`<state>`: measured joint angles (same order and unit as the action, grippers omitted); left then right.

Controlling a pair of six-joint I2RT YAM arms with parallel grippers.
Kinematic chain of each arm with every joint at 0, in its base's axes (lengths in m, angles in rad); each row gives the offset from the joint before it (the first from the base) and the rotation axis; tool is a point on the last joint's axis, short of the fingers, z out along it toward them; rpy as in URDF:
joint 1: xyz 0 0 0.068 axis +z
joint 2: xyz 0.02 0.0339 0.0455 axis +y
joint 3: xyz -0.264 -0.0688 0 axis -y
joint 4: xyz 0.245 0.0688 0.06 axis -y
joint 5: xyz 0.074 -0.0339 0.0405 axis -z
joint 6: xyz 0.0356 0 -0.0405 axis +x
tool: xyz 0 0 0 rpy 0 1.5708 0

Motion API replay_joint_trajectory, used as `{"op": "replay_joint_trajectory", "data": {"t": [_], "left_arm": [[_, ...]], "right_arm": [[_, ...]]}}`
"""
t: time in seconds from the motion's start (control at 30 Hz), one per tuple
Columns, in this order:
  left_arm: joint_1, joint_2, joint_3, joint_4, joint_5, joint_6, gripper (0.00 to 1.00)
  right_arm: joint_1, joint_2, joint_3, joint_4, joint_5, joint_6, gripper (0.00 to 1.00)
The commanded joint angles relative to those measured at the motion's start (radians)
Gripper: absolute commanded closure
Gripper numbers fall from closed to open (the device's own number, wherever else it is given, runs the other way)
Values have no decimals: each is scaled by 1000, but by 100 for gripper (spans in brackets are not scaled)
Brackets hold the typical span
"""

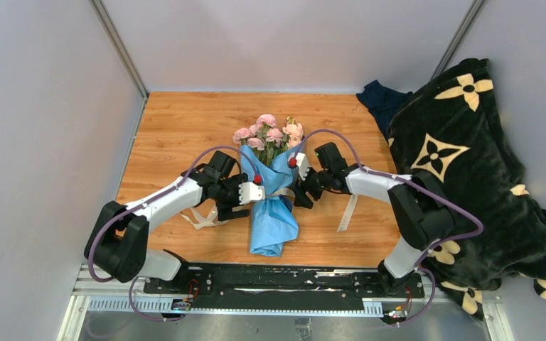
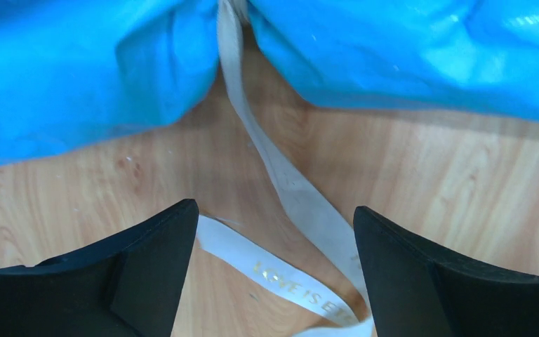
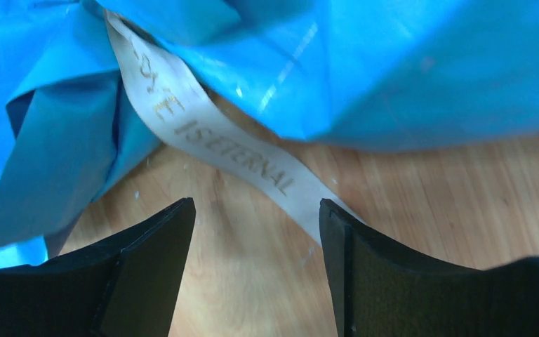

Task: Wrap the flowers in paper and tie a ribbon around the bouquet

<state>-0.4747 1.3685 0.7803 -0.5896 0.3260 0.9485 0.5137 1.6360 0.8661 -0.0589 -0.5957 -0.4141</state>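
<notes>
The bouquet lies in the middle of the wooden table, pink flowers (image 1: 269,133) pointing away and the light blue paper (image 1: 273,213) pinched at its waist by the cream ribbon (image 1: 280,192). My left gripper (image 1: 247,192) sits at the waist's left side and the right gripper (image 1: 300,186) at its right. The left wrist view shows the left gripper (image 2: 274,209) open. The ribbon (image 2: 281,175) trails loose on the wood between its fingers, out from under the paper (image 2: 77,70). The right gripper (image 3: 256,203) is open too. The printed ribbon (image 3: 217,137) runs from the paper (image 3: 393,63) under its right finger.
A black blanket (image 1: 469,163) with cream flower shapes is heaped along the right side, with a dark blue cloth (image 1: 380,99) behind it. Ribbon tails lie on the table at left (image 1: 202,219) and right (image 1: 347,212). Grey walls enclose the table.
</notes>
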Motion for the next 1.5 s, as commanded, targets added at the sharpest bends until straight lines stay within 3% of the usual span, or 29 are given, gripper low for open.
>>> {"op": "replay_joint_trajectory", "data": {"t": [0.0,0.1,0.27,0.33,0.4,0.5,0.53,0.57,0.67,0.8,0.93,0.97,1.03,1.1,1.2,1.47], "left_arm": [[-42,24,-19,209,-63,-29,12],[-62,45,-55,275,-105,-25,14],[-91,74,-112,369,-124,-4,27],[-107,81,-132,409,-127,-13,33],[-124,82,-149,449,-130,-35,46],[-128,75,-151,468,-136,-55,89],[-128,72,-150,472,-159,-60,99],[-128,65,-147,474,-195,-63,100],[-126,30,-115,449,-317,-61,100],[-116,-25,-28,261,-350,-71,100],[-108,-50,-4,165,-337,-110,100],[-108,-56,-4,155,-301,-117,100],[-108,-63,-4,152,-257,-137,100],[-109,-59,3,152,-250,-165,100],[-110,-57,5,145,-258,-160,100],[-109,-65,7,136,-260,-187,100]], "right_arm": [[33,83,15,110,-59,3,31],[64,116,-50,238,-19,47,32],[84,132,-71,363,93,89,39],[83,131,-66,379,102,89,47],[82,132,-52,362,97,86,64],[63,107,-58,369,105,133,95],[50,92,-70,384,113,162,100],[30,74,-83,395,118,199,100],[-37,17,-121,427,137,301,100],[-126,-49,-183,474,140,396,100],[-122,-71,-178,402,84,316,100],[-80,-72,-175,389,79,265,96],[6,-76,-196,429,69,154,73],[56,-63,-239,564,29,91,61],[96,-23,-247,694,1,88,51],[172,119,-173,725,9,39,32]]}}
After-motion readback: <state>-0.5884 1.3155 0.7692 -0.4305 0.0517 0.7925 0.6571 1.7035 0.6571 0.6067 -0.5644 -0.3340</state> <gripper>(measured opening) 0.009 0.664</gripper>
